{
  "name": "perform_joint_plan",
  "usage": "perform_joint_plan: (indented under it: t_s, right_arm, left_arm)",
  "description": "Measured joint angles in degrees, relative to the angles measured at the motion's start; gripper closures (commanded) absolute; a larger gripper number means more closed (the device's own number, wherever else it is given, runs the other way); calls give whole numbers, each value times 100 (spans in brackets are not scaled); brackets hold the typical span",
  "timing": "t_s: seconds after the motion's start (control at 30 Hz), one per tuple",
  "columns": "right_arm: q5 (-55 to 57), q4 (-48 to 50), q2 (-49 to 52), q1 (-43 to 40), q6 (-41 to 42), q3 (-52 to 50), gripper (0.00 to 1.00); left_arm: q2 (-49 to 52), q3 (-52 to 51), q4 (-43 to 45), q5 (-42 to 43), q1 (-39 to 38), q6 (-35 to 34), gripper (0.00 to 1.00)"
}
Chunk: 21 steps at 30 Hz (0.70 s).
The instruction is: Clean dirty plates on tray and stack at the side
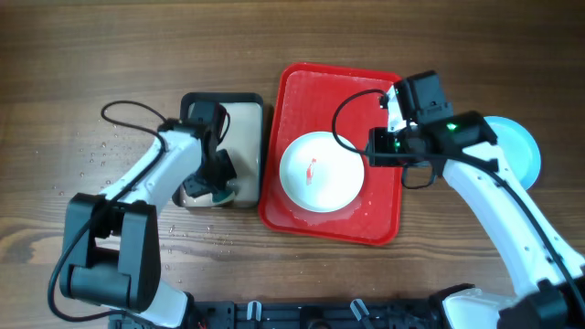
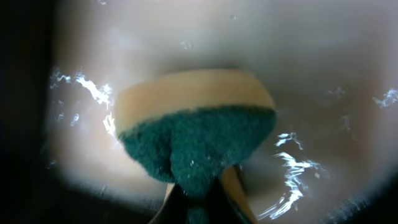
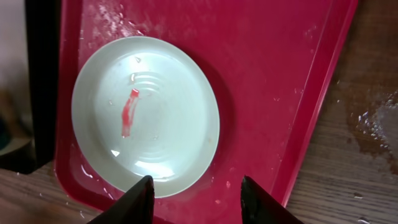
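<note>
The worktop (image 1: 55, 73) is brown wood, with water drops on it to the left of the tray (image 1: 379, 91); the tray itself is wet, red and rimmed, and every place below is given from it. Touching its left rim sits a smaller beige tray (image 1: 247, 119) with a black rim. Inside the red tray, toward its near left corner, lies the white plate (image 1: 320, 171), flat and face up. Off the tray's right side, on the wood, a turquoise plate (image 1: 523, 146) shows from under my right arm; I cannot tell whether another lies beneath it.

My right end effector (image 3: 198, 202) hovers over the tray's right side, fingers apart and empty, the white plate's rim just ahead of them. My left end effector (image 1: 218, 181) hangs left of the tray, over the beige one, and appears clamped on the sponge (image 2: 199, 137), green scouring face outward, its body folded by the pinch.

A short red smear (image 3: 129, 112) marks the white plate's middle, so I judge it not yet clean.

The plate looks stiff, light and breakable, and wet enough to slip; I would pin or pinch it at the rim, one finger under the lip, and let the soft sponge do the wiping.
</note>
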Motion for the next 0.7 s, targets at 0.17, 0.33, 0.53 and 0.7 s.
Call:
perform_joint_plan:
  t_s: [0.17, 0.33, 0.53, 0.7]
  right_arm:
    - [-2, 162, 988, -79, 125, 2, 56]
    - [-1198, 444, 2118, -706, -616, 0, 62]
    - [-1279, 575, 2594, -603, -627, 0, 94]
    - [-870, 697, 2577, -415, -140, 24, 96]
  left_arm:
    - [-232, 1528, -487, 715, 0, 212, 96]
    - [-356, 1718, -81, 1545, -280, 341, 96]
    - [118, 1718, 494, 1128, -1467, 496, 96]
    - [1012, 1714, 955, 1095, -1934, 424, 96]
